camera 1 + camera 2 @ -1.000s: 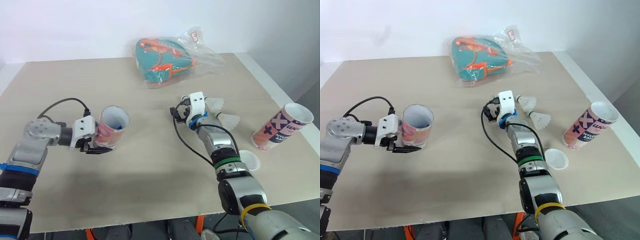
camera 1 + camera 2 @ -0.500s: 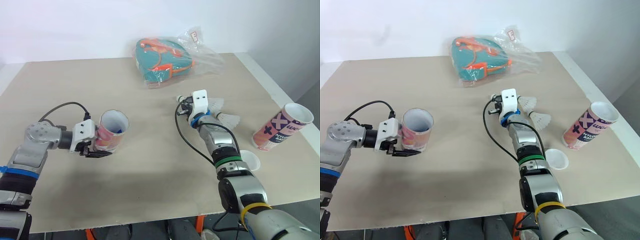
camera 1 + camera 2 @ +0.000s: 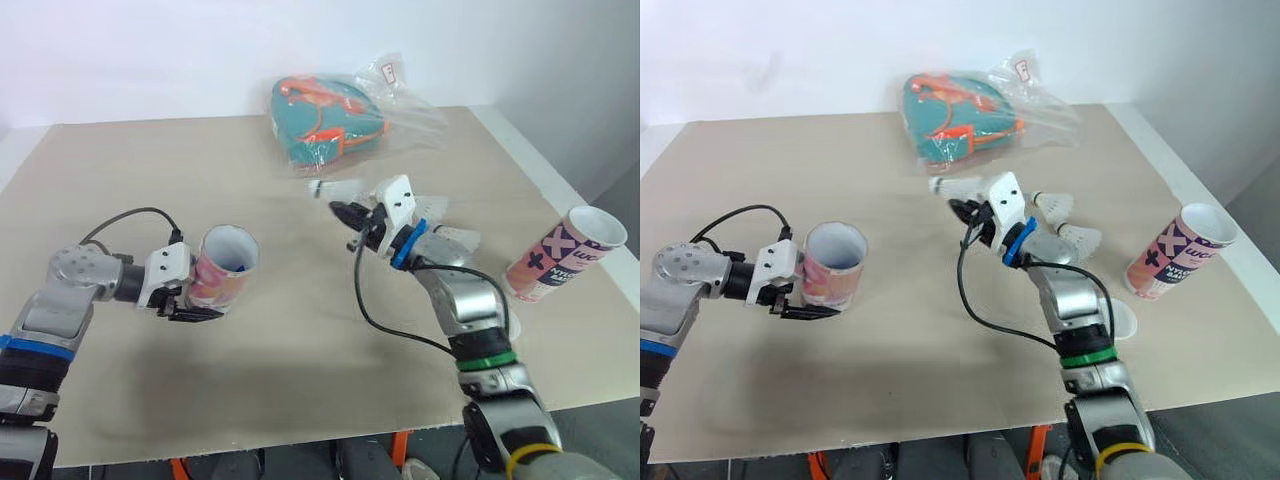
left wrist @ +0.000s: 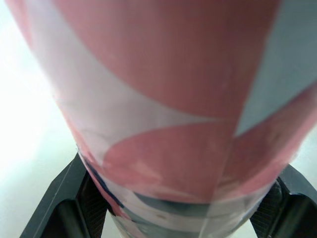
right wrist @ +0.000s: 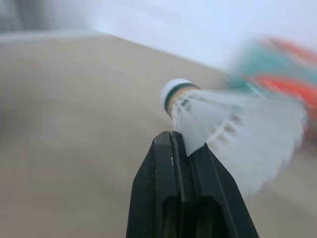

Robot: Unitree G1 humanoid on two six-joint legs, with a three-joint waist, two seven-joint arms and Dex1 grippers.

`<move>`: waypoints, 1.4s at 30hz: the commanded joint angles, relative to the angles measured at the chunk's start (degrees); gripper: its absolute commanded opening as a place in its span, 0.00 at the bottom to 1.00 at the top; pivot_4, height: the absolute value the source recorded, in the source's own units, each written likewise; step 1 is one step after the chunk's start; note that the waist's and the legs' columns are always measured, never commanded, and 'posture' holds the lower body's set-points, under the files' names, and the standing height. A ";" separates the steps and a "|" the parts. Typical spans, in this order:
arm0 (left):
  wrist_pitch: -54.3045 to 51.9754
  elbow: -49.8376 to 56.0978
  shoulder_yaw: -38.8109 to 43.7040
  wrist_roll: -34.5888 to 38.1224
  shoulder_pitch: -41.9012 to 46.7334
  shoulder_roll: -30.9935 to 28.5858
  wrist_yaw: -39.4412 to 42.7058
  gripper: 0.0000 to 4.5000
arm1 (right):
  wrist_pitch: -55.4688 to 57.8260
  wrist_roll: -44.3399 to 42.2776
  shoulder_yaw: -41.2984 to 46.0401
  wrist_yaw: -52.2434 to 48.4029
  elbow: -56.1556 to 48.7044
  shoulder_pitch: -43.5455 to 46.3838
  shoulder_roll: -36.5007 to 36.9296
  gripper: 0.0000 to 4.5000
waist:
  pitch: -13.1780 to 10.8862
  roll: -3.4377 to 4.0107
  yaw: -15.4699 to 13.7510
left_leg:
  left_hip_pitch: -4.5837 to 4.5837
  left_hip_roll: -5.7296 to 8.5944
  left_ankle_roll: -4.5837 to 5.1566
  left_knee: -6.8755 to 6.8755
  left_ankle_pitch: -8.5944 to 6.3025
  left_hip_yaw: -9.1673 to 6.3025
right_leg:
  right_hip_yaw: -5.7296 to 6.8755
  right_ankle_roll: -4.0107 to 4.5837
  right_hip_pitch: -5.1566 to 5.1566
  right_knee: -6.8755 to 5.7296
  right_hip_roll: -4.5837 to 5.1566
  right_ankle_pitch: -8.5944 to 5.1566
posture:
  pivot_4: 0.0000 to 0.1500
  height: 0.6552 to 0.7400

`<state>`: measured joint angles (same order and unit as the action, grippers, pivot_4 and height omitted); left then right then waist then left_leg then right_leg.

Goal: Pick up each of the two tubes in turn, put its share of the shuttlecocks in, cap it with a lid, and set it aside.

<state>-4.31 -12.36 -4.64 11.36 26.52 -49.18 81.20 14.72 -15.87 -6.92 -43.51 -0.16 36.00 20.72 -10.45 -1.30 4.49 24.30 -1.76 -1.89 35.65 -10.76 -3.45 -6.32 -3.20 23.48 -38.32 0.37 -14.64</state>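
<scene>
Shuttlecock (image 3: 335, 189) pinched by feathers in right gripper (image 5: 184, 144), aloft right of pink tube (image 3: 225, 267), cork pointing tubeward, apparently for loading. Left gripper (image 3: 200, 308) clamps tube's base, steadying open mouth. Spare shuttlecocks (image 3: 458, 240), second tube (image 3: 565, 256) lie farther right.

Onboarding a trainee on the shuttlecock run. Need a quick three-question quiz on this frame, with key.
1. True or false: the left gripper is shut on a tube.
2. What does the right gripper hold? A) a lid B) a shuttlecock C) nothing
3. Fill in: the other tube stands capped near the table's ____ edge, by the robot's own sides.
Key: 1 true; 2 B; 3 right.
</scene>
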 commanded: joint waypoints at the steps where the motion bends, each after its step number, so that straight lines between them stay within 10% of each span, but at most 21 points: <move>1: -0.71 1.11 -1.08 -0.43 -0.74 -3.24 3.57 0.69 | 5.45 -7.50 -1.02 -10.80 -16.00 1.85 6.66 0.02 | -0.02 0.03 -0.04 | 0.01 0.00 0.00 0.02 0.00 -0.01 | 0.00 0.00 0.01 0.00 0.00 0.00 | 1.00 0.99; 24: -2.41 2.80 -4.82 -2.78 1.74 -3.05 4.07 0.69 | 1.19 6.58 -16.15 -15.53 -10.70 15.18 5.11 0.02 | -0.01 0.02 -0.23 | -0.54 -0.34 0.01 0.09 0.01 0.09 | 0.00 0.09 -0.05 -0.75 -0.36 -0.54 | 1.00 0.99; 32: -4.52 5.37 -4.55 -2.14 1.01 -2.50 2.85 0.69 | 6.35 -0.13 -12.98 -18.88 -10.22 16.14 2.64 0.74 | -0.01 0.02 -0.40 | -0.49 -0.13 0.01 0.10 0.01 0.04 | 0.01 0.01 -0.07 -0.75 -0.16 -0.58 | 1.00 0.99; 42: -6.15 9.12 -2.58 0.55 -0.64 -0.67 0.70 0.69 | 19.52 -16.24 12.73 -8.99 -17.77 3.69 9.04 0.74 | 0.00 0.00 -2.11 | -0.26 0.11 0.00 0.12 0.00 -0.07 | 0.13 0.02 -0.08 -0.68 0.14 -0.58 | 1.00 0.99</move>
<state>-10.01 -5.45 -7.25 10.30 26.39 -50.27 81.59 32.47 -28.68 0.74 -54.52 -13.66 40.23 28.70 -10.45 -1.30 2.38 24.10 -1.64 -1.89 35.77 -10.76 -3.54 -6.17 -3.16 23.43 -38.98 0.52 -15.22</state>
